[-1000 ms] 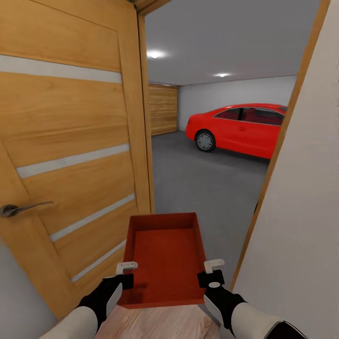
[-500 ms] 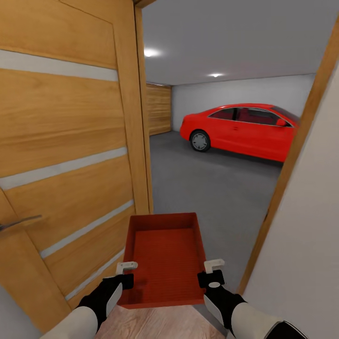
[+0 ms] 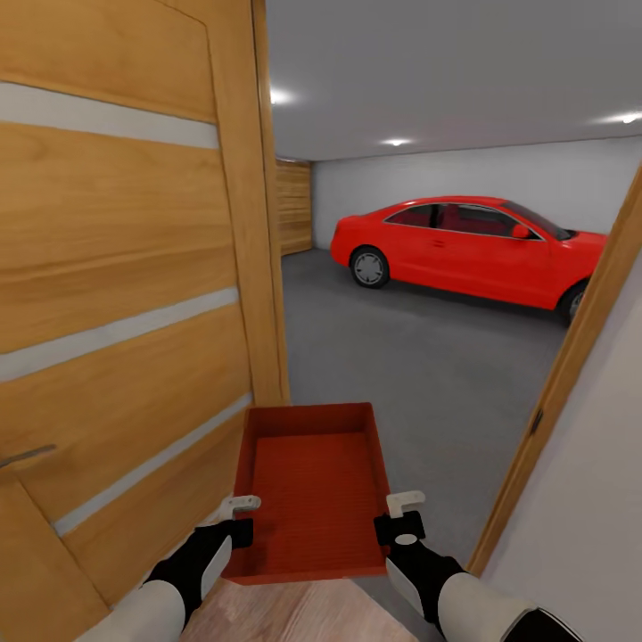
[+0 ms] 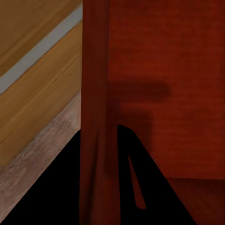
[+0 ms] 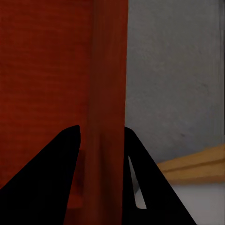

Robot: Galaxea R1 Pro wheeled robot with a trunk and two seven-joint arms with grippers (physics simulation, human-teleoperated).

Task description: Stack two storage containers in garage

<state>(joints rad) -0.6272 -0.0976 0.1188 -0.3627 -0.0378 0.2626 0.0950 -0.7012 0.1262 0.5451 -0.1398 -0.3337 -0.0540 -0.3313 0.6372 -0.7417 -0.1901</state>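
At six o'clock in the head view, the storage container (image 3: 312,486) hangs level, left gripper (image 3: 234,522) and right gripper (image 3: 399,517) each pinching a side wall. Steer between door (image 3: 125,294) and frame (image 3: 571,357) (tight fit) toward the floor (image 3: 401,357) at twelve.

Orange-red ribbed container (image 3: 312,481), red car (image 3: 464,245), honey-coloured door (image 3: 125,294).

An orange-red storage container (image 3: 312,486) — shallow, ribbed, empty — held level before the garage's grey floor (image 3: 419,357).
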